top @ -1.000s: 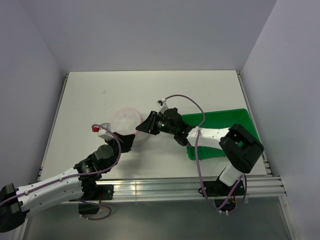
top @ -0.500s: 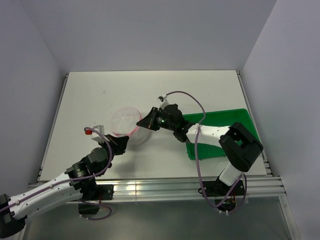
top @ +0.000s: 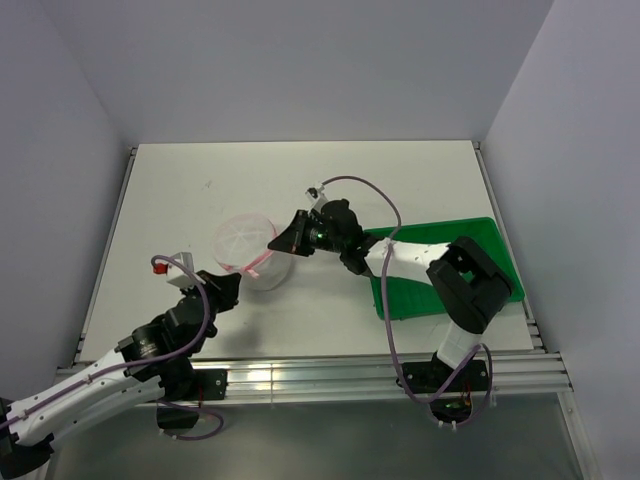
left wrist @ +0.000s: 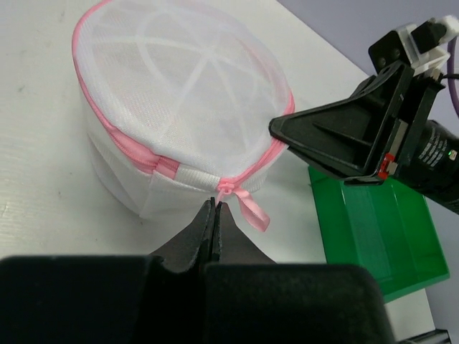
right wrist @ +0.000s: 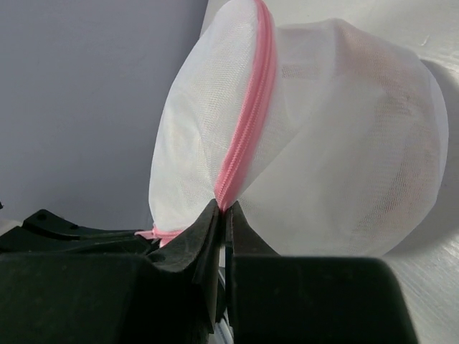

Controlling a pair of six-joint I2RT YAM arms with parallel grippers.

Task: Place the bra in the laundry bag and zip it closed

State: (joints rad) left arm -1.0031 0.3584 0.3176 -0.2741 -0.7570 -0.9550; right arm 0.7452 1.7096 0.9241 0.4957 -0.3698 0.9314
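Round white mesh laundry bag (top: 248,250): pink zip (right wrist: 247,122) seems almost closed. Your right hand (right wrist: 224,209) pinches that zip; left hand (left wrist: 215,206) clenched just beside the bag.

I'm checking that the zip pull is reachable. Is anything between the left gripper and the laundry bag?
Nothing visible. The left gripper, jaws shut, points straight at the pink ribbon on the laundry bag. The right gripper pinches the zip trim on another side.
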